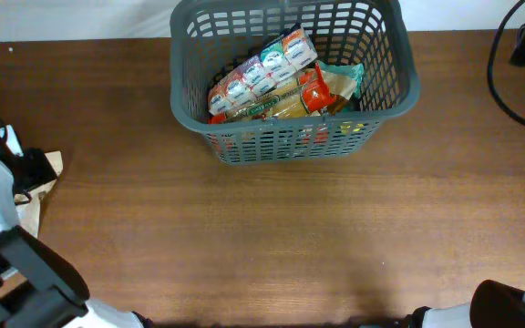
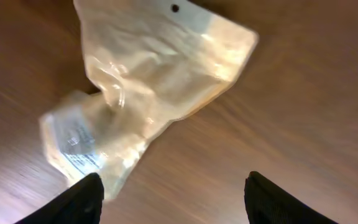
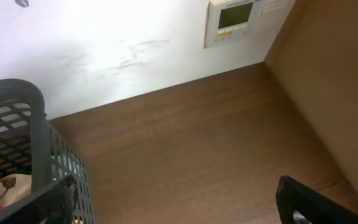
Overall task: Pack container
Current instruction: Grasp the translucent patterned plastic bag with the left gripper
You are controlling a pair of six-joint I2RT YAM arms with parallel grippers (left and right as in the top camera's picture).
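Brown table (image 1: 244, 237): left tool (image 2: 173, 180) spread near pale packet (image 2: 160, 81); right tool (image 3: 176, 186) spread; container (image 1: 290, 144) part-filled.

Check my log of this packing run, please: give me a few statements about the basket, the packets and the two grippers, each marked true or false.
1. The container holds several food packets. True.
2. A pale packet lies on the table in front of the left gripper. True.
3. The left gripper is clamped on that pale packet. False: its jaws stand open, with nothing between them.
4. The container lies tipped on its side. False: it stands upright.
5. The right gripper holds a packet. False: its jaws are open and empty.
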